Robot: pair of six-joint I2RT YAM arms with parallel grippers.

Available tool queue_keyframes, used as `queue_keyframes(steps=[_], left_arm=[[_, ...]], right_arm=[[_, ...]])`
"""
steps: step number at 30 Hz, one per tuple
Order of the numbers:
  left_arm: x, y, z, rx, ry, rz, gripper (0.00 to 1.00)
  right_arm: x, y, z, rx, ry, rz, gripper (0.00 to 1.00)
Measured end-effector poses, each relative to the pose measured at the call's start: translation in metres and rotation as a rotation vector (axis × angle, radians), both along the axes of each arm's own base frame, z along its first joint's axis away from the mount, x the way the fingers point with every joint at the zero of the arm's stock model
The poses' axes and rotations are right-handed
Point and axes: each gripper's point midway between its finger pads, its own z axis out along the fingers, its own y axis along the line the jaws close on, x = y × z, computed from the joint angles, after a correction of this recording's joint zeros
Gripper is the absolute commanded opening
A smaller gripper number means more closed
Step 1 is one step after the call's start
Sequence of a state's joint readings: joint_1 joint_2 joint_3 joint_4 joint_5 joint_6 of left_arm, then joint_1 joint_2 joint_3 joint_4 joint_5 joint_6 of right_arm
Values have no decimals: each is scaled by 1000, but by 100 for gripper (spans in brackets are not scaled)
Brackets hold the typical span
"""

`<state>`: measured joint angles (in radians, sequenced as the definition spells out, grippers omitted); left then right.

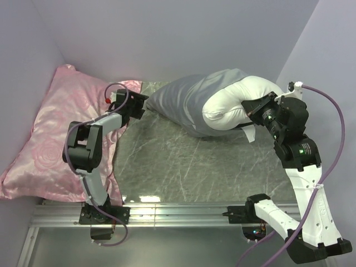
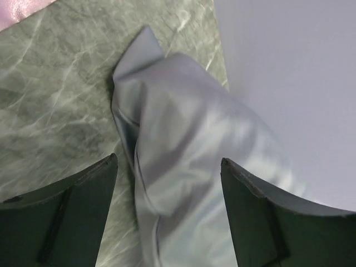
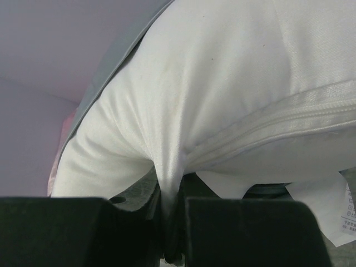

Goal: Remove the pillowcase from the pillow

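My left gripper (image 1: 142,105) is spread wide around the end of the grey pillowcase (image 1: 181,103), at the far edge of the table (image 1: 183,164), close to the wall (image 1: 167,33). My right gripper (image 1: 255,109) pinches the white pillow (image 1: 228,103) tight. Its wrist camera shows the seam (image 3: 289,119).

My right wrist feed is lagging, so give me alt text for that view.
The right claw is shut on a pinched fold of the white pillow below its seam. The grey pillowcase edge shows at upper left, a white tag at lower right.
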<state>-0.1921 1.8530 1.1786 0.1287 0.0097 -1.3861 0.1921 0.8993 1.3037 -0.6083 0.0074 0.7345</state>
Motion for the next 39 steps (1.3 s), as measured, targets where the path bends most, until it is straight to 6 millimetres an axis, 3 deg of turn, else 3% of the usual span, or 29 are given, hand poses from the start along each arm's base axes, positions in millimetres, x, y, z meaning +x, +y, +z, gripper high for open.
queue_keyframes(steps=[9, 14, 18, 24, 26, 31, 39], left_arm=[[31, -18, -50, -102, 64, 102, 75], [52, -29, -42, -126, 28, 99, 68], [71, -38, -36, -145, -2, 81, 56], [68, -39, -45, -142, 25, 75, 33], [68, -39, -45, -142, 26, 76, 18], [64, -40, -50, -114, 60, 58, 1], [77, -40, -21, -55, 43, 21, 1]], right_arm=[[-13, -7, 5, -1, -17, -13, 0], [-13, -6, 5, 3, -16, -5, 0], [-13, -3, 6, 8, -16, 12, 0], [-12, 0, 19, 14, -28, 26, 0], [-13, 0, 23, 13, -34, 27, 0], [-20, -2, 35, 5, -50, 29, 0], [-38, -4, 62, 4, -79, 36, 0]])
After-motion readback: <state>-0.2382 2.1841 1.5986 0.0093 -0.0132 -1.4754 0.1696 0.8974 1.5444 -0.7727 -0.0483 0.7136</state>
